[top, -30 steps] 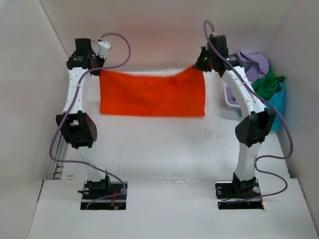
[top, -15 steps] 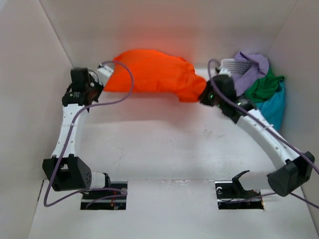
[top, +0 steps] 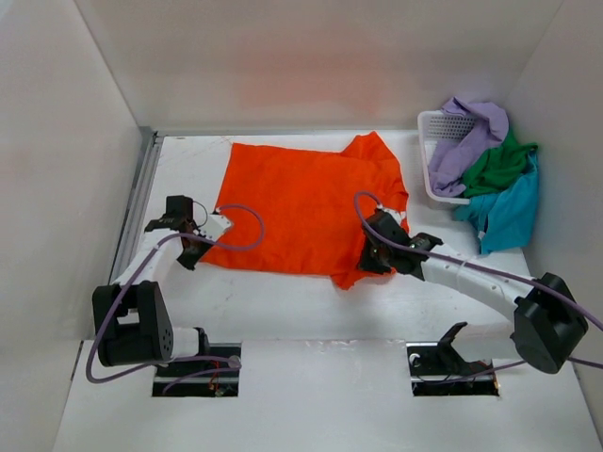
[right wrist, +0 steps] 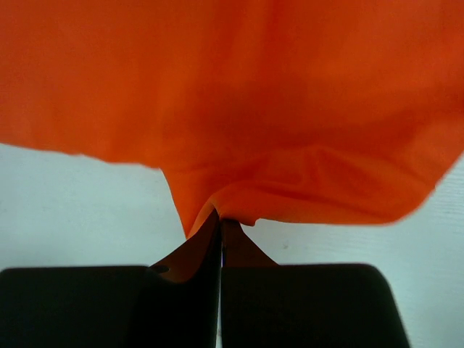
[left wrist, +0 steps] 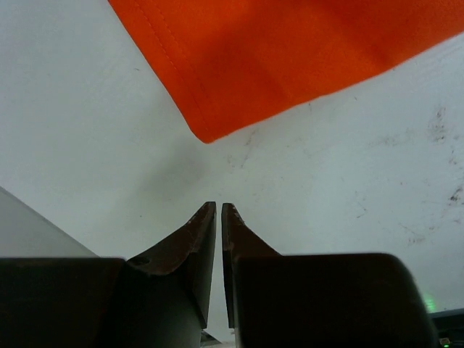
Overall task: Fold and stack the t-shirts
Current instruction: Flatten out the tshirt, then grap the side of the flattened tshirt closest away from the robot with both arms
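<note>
The bright orange t-shirt (top: 306,202) lies spread flat on the middle of the table. My right gripper (top: 366,262) is shut on its near right hem, which bunches at the fingertips in the right wrist view (right wrist: 220,217); the orange cloth (right wrist: 239,94) fills that view. My left gripper (top: 196,250) sits just off the shirt's near left corner. In the left wrist view it (left wrist: 218,206) is shut and empty, and the shirt corner (left wrist: 210,130) lies ahead, apart from it. The lavender (top: 471,132), dark green (top: 499,160) and teal (top: 509,212) shirts hang over the basket.
The white mesh basket (top: 435,121) stands at the back right corner against the right wall. White walls close in the table at left, back and right. A metal rail (top: 141,188) runs along the left edge.
Both arms swung down and toward the near side, and the orange shirt went from hanging in the air to lying flat. The left gripper let go of its corner.
</note>
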Robot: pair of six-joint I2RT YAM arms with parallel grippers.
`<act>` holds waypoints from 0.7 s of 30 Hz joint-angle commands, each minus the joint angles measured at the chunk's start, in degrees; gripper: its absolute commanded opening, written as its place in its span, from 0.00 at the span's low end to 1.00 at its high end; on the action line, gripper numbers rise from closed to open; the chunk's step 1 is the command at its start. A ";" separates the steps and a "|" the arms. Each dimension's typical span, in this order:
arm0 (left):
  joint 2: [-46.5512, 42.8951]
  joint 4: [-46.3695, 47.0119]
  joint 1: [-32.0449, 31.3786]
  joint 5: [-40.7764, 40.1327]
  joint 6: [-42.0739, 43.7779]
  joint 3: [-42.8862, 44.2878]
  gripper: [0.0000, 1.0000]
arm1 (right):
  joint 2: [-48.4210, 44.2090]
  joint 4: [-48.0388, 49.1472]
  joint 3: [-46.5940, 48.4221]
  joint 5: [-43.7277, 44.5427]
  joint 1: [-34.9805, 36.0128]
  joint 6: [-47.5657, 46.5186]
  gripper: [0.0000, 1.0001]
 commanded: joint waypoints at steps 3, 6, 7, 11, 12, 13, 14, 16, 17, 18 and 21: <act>-4.57 5.05 -2.29 1.38 5.06 0.56 0.29 | -0.93 3.84 -0.03 -1.22 -1.66 0.30 0.00; -4.40 7.27 -5.02 3.31 9.36 1.17 0.46 | -1.99 3.84 -1.79 -2.01 -1.92 0.48 0.00; -4.22 6.92 -5.37 3.75 10.50 1.09 0.48 | -2.25 3.93 -2.14 -2.01 -1.92 0.74 0.00; -1.15 7.00 -7.22 2.79 18.33 -1.28 0.56 | -3.22 4.45 -3.54 -2.01 -1.92 2.32 0.00; -0.36 7.53 -7.31 2.53 19.03 -1.55 0.56 | -3.31 4.72 -3.81 -2.01 -1.92 2.59 0.00; 0.60 7.62 -7.31 2.09 19.47 -1.64 0.57 | -3.31 4.72 -3.90 -2.01 -1.92 2.68 0.00; 1.57 7.53 -7.31 1.82 19.74 -1.55 0.57 | -3.48 4.72 -4.07 -2.01 -1.92 2.85 0.00; 3.77 7.36 -7.13 1.12 19.74 -1.11 0.57 | -3.75 4.81 -4.16 -2.01 -1.92 2.94 0.00; 4.82 7.01 -7.13 0.86 19.74 -0.94 0.56 | -4.01 4.81 -4.34 -2.01 -1.92 3.03 0.00; 5.44 6.92 -7.13 0.68 19.65 -0.93 0.55 | -4.19 4.81 -4.43 -2.01 -2.01 3.03 0.00; 6.50 5.86 -7.31 0.85 19.56 -1.11 0.55 | -4.54 4.55 -4.86 -2.10 -2.36 3.03 0.00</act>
